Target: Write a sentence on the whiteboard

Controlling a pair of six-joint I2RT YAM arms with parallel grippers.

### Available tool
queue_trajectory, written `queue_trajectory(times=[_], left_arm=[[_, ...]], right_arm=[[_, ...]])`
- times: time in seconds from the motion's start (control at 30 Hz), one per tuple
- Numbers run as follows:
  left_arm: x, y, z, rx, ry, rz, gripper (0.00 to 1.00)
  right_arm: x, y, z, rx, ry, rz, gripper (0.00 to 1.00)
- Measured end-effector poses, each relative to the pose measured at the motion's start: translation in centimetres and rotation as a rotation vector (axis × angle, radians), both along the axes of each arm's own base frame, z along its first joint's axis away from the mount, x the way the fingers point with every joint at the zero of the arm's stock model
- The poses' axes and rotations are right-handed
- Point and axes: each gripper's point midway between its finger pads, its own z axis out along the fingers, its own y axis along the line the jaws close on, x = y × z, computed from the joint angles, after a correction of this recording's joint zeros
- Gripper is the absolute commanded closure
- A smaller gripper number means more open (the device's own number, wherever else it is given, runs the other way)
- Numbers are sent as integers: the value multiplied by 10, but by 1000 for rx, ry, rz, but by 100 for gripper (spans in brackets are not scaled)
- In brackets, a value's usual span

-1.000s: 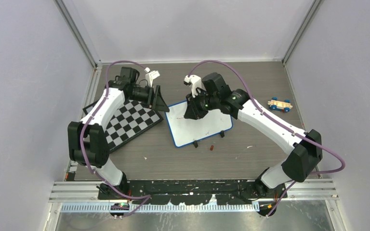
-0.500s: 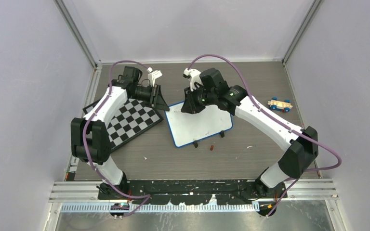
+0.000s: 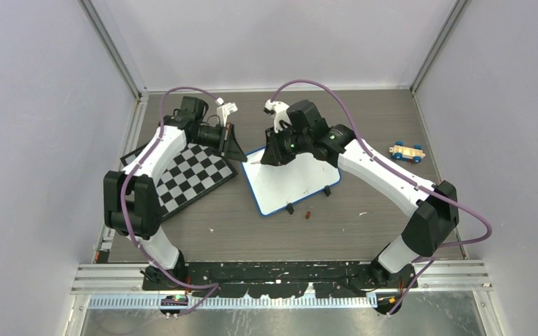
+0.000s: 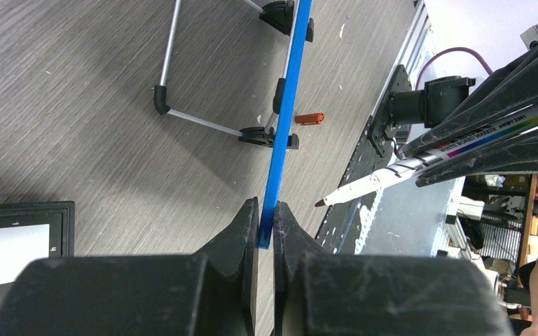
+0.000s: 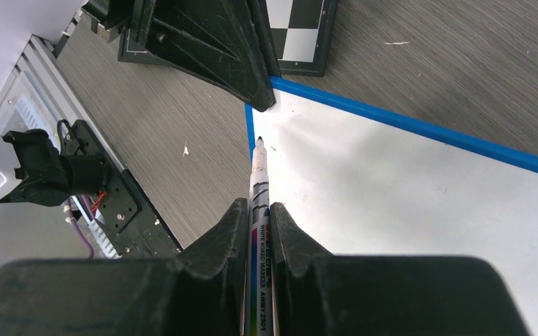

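Whiteboard (image 3: 295, 183): mid-bench, just beside chessboard (image 3: 189, 178), face blank.
Left end effector (image 4: 266, 210): clamped on the board's blue frame corner, probably to steady it.
Right end effector (image 5: 258, 210): clamped on marker (image 5: 259, 178), tip just off that corner, placed to begin writing.

- Top external: even diffuse light, sharp, faint shadows on the table (image 3: 364, 231) around the whiteboard (image 3: 301, 185).
- Left wrist: broad soft shadow on table left of the whiteboard; left gripper (image 4: 266, 206) close-up soft-focus.
- Right wrist: whiteboard bright, grey shadow patch across it.
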Motion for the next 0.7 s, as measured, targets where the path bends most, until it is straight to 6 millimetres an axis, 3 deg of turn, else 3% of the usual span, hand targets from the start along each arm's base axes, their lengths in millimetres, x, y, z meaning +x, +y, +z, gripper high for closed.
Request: queue_trajectory(times=[0.7], left_arm=[[-1, -2, -3, 18, -24, -19, 100]], right_arm=[[9, 0, -2, -13, -26, -36, 100]])
